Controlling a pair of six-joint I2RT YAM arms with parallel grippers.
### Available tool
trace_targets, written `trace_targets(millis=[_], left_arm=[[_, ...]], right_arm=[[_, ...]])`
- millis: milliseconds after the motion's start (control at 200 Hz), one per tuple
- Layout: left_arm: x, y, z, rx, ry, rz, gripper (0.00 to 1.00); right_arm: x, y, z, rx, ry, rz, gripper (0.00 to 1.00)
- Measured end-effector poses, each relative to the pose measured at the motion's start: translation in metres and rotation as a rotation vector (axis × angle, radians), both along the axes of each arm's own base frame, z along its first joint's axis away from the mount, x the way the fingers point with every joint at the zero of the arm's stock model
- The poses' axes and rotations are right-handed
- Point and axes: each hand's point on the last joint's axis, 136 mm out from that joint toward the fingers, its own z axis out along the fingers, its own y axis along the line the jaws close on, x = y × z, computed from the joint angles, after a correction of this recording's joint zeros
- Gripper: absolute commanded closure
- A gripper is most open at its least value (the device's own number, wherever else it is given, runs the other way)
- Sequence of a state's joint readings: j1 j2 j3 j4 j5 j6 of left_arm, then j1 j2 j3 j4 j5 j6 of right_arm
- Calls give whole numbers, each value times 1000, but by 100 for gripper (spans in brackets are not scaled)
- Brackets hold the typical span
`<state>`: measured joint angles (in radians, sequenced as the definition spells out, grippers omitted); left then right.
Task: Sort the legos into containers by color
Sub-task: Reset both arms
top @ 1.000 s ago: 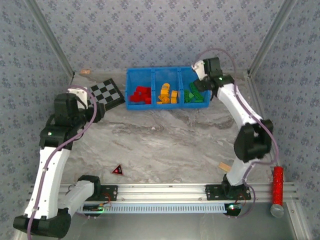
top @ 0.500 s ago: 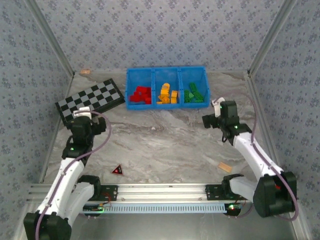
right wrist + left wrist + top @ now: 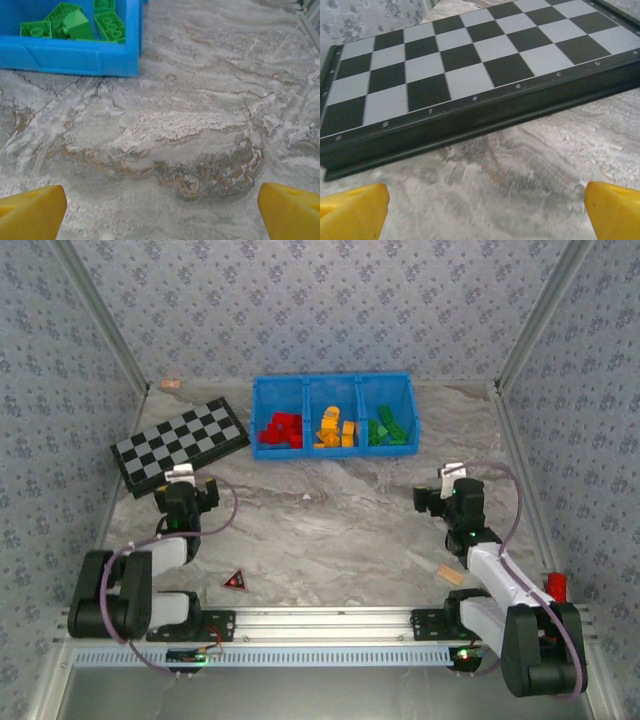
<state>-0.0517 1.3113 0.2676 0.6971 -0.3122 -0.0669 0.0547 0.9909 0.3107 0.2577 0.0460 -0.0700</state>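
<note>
The blue tray (image 3: 333, 452) stands at the back of the table with three compartments. Red legos (image 3: 282, 430) lie in its left one, yellow-orange legos (image 3: 334, 429) in the middle one, green legos (image 3: 391, 430) in the right one. My left gripper (image 3: 181, 483) sits low near the checkered board's front edge, open and empty; in its wrist view its gripper (image 3: 485, 215) spans bare table. My right gripper (image 3: 430, 498) is low and short of the tray, open and empty. The right wrist view shows its gripper (image 3: 160, 215) over bare marble, with the green legos (image 3: 75, 22) behind the tray wall (image 3: 70, 57).
A black-and-white checkered board (image 3: 180, 445) lies at the left, close ahead of the left fingers (image 3: 470, 65). A dark red triangle (image 3: 235, 581) and a tan wooden block (image 3: 449, 573) lie near the front rail (image 3: 320, 620). A red cylinder (image 3: 555, 585) stands behind the right arm.
Both arms have drawn back from the tray and board and folded low toward the near edge. Both grippers have opened wide.
</note>
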Motion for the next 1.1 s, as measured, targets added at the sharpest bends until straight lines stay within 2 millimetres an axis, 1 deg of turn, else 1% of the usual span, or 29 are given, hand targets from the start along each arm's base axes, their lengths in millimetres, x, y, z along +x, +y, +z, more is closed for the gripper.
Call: trace_targets(millis=[40, 95, 160, 190, 265, 320, 390, 460, 505, 585, 635, 680, 870, 1099], left_arm=[[7, -2, -3, -1, -12, -11, 0], [16, -3, -11, 4, -23, -23, 0], [19, -5, -28, -1, 26, -38, 0], [20, -6, -31, -5, 40, -45, 0], [31, -5, -22, -17, 23, -59, 0], [40, -4, -11, -25, -8, -65, 0], [46, -3, -4, -29, -28, -69, 0], [46, -4, -4, -34, -27, -77, 0], [46, -5, -5, -36, -22, -81, 0], [46, -6, -6, -39, -20, -88, 0], [46, -7, -6, -40, -19, -91, 0], [46, -7, -6, -40, -19, -91, 0], [46, -7, -6, -40, -19, -91, 0], [46, -7, -6, -40, -19, -91, 0]], right_arm=[[1, -1, -2, 4, -14, -2, 0], [4, -3, -7, 8, -21, -4, 0], [10, -3, -12, 15, -24, -2, 0], [12, -3, -15, 18, -24, 1, 0], [18, -2, -22, 28, -18, 13, 0], [24, -1, -27, 33, -14, 21, 0], [34, 1, -30, 34, -1, 34, 0], [48, 4, -27, 32, -26, 49, 0], [53, 3, -26, 39, -46, 53, 0], [59, -7, -32, 55, -68, 41, 0], [58, -11, -40, 61, -46, 34, 0], [58, -12, -42, 67, -38, 34, 0], [62, -9, -36, 80, -62, 48, 0], [62, -9, -36, 81, -64, 52, 0]])
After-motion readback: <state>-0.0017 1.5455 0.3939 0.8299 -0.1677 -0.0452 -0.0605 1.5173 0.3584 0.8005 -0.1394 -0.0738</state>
